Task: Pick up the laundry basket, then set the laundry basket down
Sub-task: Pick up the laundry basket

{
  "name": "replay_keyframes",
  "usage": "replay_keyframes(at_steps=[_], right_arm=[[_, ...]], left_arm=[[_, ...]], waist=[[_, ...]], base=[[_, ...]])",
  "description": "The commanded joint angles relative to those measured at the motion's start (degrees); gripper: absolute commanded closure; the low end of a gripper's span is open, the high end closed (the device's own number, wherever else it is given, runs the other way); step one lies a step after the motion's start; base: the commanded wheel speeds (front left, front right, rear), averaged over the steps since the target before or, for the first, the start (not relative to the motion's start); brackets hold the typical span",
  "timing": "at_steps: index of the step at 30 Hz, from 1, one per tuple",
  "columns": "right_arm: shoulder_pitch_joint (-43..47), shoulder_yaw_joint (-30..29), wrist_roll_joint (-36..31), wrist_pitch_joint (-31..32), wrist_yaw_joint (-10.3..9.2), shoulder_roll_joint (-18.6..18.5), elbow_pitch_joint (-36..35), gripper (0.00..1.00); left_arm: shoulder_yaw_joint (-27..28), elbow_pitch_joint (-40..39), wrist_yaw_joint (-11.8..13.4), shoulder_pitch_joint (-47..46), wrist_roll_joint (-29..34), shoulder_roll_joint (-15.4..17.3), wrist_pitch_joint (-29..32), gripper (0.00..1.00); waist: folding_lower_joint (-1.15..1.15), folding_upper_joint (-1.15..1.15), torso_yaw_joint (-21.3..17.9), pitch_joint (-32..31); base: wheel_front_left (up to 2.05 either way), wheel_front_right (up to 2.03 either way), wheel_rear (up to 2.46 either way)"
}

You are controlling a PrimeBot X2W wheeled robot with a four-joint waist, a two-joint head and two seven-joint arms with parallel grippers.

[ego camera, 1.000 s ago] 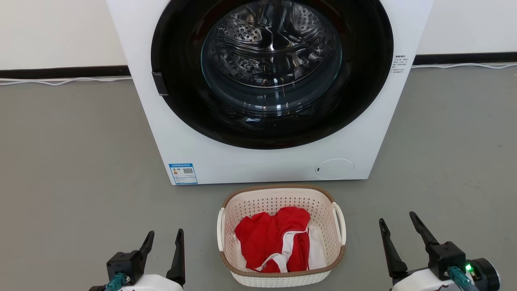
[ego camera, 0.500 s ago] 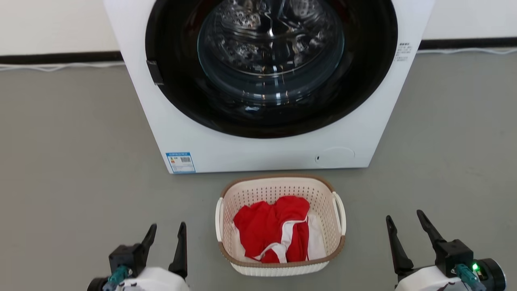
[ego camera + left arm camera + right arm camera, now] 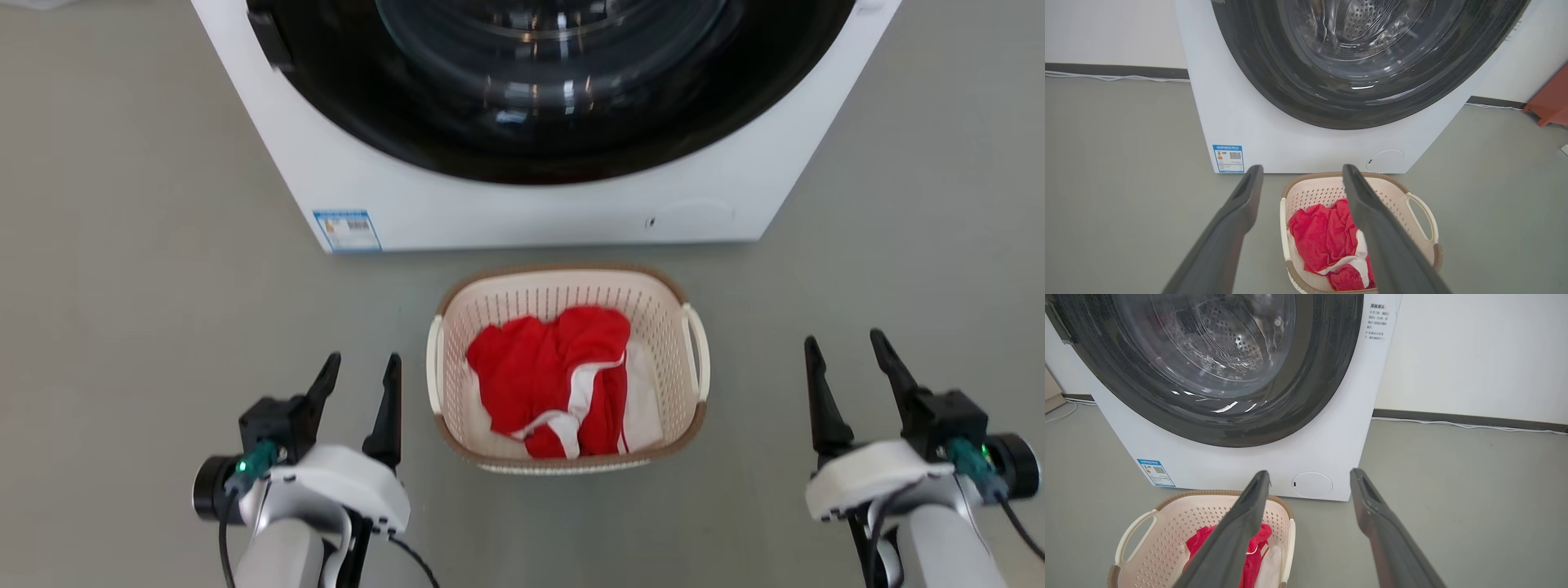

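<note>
The cream-white perforated laundry basket (image 3: 490, 314) with a brown rim band stands on the grey floor just before the washer, holding red and white clothes (image 3: 555, 376). White loop handles sit on its left side (image 3: 433, 365) and its right side (image 3: 699, 351). My left gripper (image 3: 362, 368) hovers open just left of the basket, apart from the handle. My right gripper (image 3: 845, 345) is open well to the right of it. The basket (image 3: 1412, 204) shows past the left fingers, and the basket (image 3: 1167, 522) lies at the lower left of the right wrist view.
The big white washing machine (image 3: 522, 204) with its dark round door stands right behind the basket. Grey floor spreads to both sides. A white cable (image 3: 1453, 424) runs along the wall's dark skirting, and a reddish object (image 3: 1549, 102) sits at the far right.
The head camera has tilted down, so the washer and basket sit higher in the picture. Both grippers have come forward to flank the basket, still open.
</note>
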Motion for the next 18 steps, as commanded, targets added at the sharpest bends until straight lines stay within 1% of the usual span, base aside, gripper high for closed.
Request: replay_keyframes(at_steps=[1, 7, 11, 18], right_arm=[[-2.36, 1.23, 0.41, -0.79, 0.34, -0.19, -0.38, 0.00], [-9.31, 0.90, -1.73, -0.79, 0.34, -0.19, 7.54, 0.00], [-14.74, 0.26, -2.96, -0.60, 0.34, -0.19, 13.09, 0.00], [-23.53, -1.42, -4.88, 0.75, 0.34, -0.19, 21.85, 0.00]], left_arm=[[1.30, -0.43, -0.02, -2.70, -0.39, 0.67, -0.60, 0.00], [-1.19, 4.96, 0.32, -9.21, -1.69, 0.67, -0.60, 0.00], [-3.21, 10.75, 0.37, -14.55, -1.78, 0.67, -0.60, 0.00], [-5.43, 19.04, 0.71, -24.10, -4.45, 0.67, -0.60, 0.00]], waist=[[0.00, 0.00, 0.25, 3.20], [0.00, 0.00, 0.74, 9.71], [0.00, 0.00, 1.03, 14.36], [0.00, 0.00, 1.22, 21.64]], base=[[0.00, 0.00, 0.00], [0.00, 0.00, 0.00], [0.00, 0.00, 0.00], [0.00, 0.00, 0.00]])
